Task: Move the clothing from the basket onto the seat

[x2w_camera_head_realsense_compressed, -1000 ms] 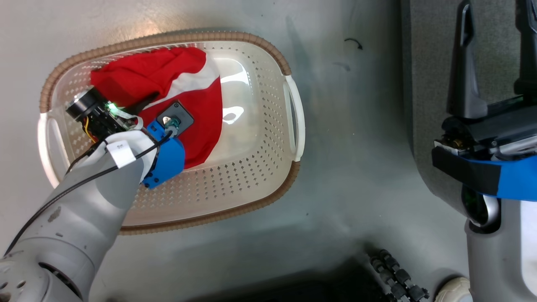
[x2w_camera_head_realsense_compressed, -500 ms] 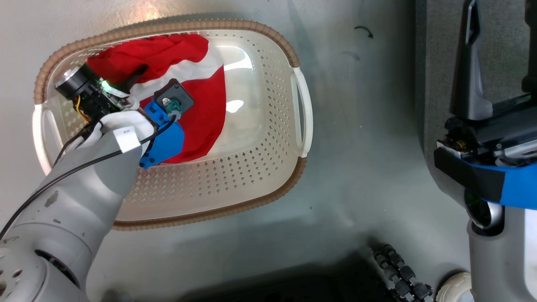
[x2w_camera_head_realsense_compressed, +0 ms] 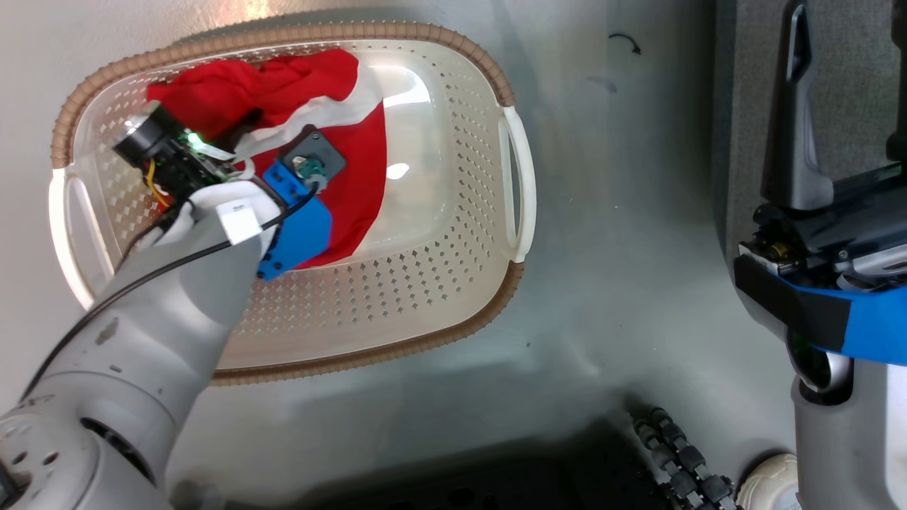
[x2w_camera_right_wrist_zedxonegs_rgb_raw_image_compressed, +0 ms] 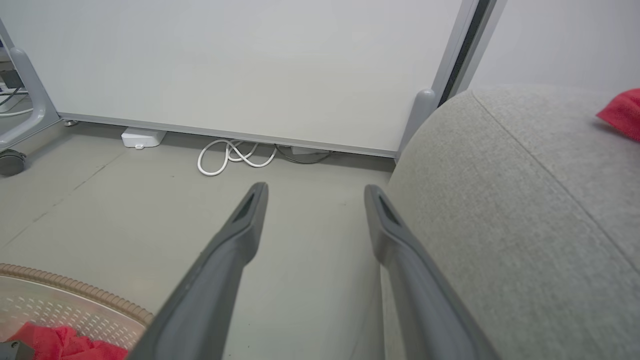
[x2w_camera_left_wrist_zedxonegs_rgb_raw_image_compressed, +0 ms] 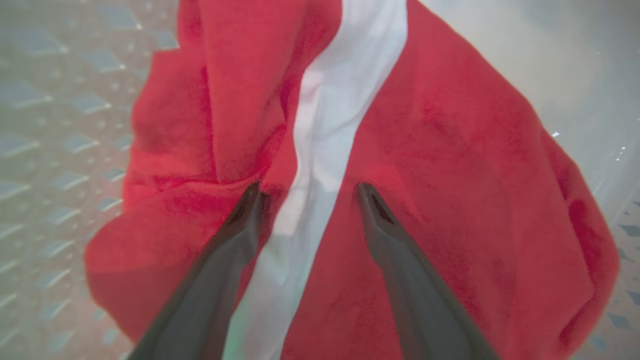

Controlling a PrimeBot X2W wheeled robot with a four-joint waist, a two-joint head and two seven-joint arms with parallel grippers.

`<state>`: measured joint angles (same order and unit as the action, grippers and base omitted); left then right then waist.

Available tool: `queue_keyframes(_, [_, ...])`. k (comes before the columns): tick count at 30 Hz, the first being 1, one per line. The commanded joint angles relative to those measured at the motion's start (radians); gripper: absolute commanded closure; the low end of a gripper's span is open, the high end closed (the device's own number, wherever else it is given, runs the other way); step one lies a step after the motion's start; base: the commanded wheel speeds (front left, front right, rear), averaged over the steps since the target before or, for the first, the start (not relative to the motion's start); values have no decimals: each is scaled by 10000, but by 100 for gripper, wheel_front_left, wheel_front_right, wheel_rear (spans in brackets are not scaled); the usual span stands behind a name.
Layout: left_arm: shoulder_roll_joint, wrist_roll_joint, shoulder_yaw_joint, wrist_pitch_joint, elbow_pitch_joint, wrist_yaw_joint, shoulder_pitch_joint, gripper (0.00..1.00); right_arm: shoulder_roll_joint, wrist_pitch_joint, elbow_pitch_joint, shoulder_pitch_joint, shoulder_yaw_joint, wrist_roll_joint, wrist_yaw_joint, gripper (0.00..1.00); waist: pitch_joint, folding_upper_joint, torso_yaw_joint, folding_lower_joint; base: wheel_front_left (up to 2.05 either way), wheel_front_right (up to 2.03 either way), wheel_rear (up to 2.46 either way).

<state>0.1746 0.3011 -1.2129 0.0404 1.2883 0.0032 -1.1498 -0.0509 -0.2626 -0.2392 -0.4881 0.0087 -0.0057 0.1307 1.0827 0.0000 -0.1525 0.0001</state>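
A: Where is the clothing?

B: One red garment (x2w_camera_head_realsense_compressed: 354, 170) with a white stripe (x2w_camera_left_wrist_zedxonegs_rgb_raw_image_compressed: 330, 100) lies crumpled in the laundry basket (x2w_camera_head_realsense_compressed: 397, 283), bunched toward the basket's 11 o'clock end in the head view. A second bit of red cloth (x2w_camera_right_wrist_zedxonegs_rgb_raw_image_compressed: 622, 112) lies on the grey sofa seat (x2w_camera_right_wrist_zedxonegs_rgb_raw_image_compressed: 525, 210), at 2 o'clock in the right wrist view.

A: And the basket itself?

B: It stands on the grey floor (x2w_camera_head_realsense_compressed: 602, 248), toward 10 o'clock in the head view. It has a brown woven-look rim (x2w_camera_head_realsense_compressed: 297, 32) and a white handle (x2w_camera_head_realsense_compressed: 521, 191) on its 3 o'clock side. The seat's edge shows at 2 o'clock in that view, well apart from the basket.

A: What is the left gripper doing?

B: The left gripper (x2w_camera_left_wrist_zedxonegs_rgb_raw_image_compressed: 307, 192) reaches down into the basket, right over the garment. Its fingers stand wide apart with the tips at the fabric. One is in the red folds on the stripe's 9 o'clock side, the other on the flatter red at 3 o'clock. No cloth is pinched between them.

A: And the right?

B: The right gripper (x2w_camera_right_wrist_zedxonegs_rgb_raw_image_compressed: 315, 192) hangs above the floor, just beside the seat. Its fingers are spread wide and hold nothing. Beyond them, at 11 o'clock in its wrist view, a white cable (x2w_camera_right_wrist_zedxonegs_rgb_raw_image_compressed: 235, 157) lies looped at the foot of a pale wall panel (x2w_camera_right_wrist_zedxonegs_rgb_raw_image_compressed: 250, 65). A corner of the basket shows at 8 o'clock.
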Motion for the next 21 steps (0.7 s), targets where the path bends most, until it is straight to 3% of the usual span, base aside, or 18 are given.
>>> queue_keyframes(1, [-59, 117, 44, -59, 17, -17, 28, 0, 10, -34, -56, 85, -35, -44, 1, 0, 25, 0, 12, -1, 0, 0, 0])
queue_keyframes(7, [-393, 198, -41, -489, 18, -13, 147, 0, 10, -34, -181, 236, -47, -135, 1, 0, 75, 0, 49, -1, 0, 0, 0])
queue_keyframes(12, [-196, 287, -55, -551, 17, -221, 213, 0, 8, -34, -303, 434, -89, -302, 1, 0, 23, 0, 81, -1, 0, 0, 0])
queue_keyframes(13, [-150, 295, -73, -587, 17, -292, 197, 20, 8, -34, -330, 479, -95, -308, 3, 0, 20, 0, 83, -1, 0, 0, 0])
queue_keyframes(14, [-104, 320, -77, -602, 17, -353, 169, 51, 10, -34, -351, 501, -100, -336, 3, 0, 20, 0, 84, -1, 0, 0, 0])
queue_keyframes(15, [-42, 289, -100, -626, 19, -393, 111, 68, 10, -34, -384, 522, -102, -379, 3, 0, 24, 0, 82, -1, 0, 0, 0])
queue_keyframes(16, [8, 258, -122, -649, 19, -462, 51, 100, 10, -34, -408, 544, -107, -408, 3, 0, 31, 0, 82, -1, 0, 0, 0])
queue_keyframes(21, [16, 342, -115, -587, 17, -523, -225, 100, 10, -34, -421, 457, -56, -455, 3, 0, 103, 0, 63, -1, 0, 0, 0])
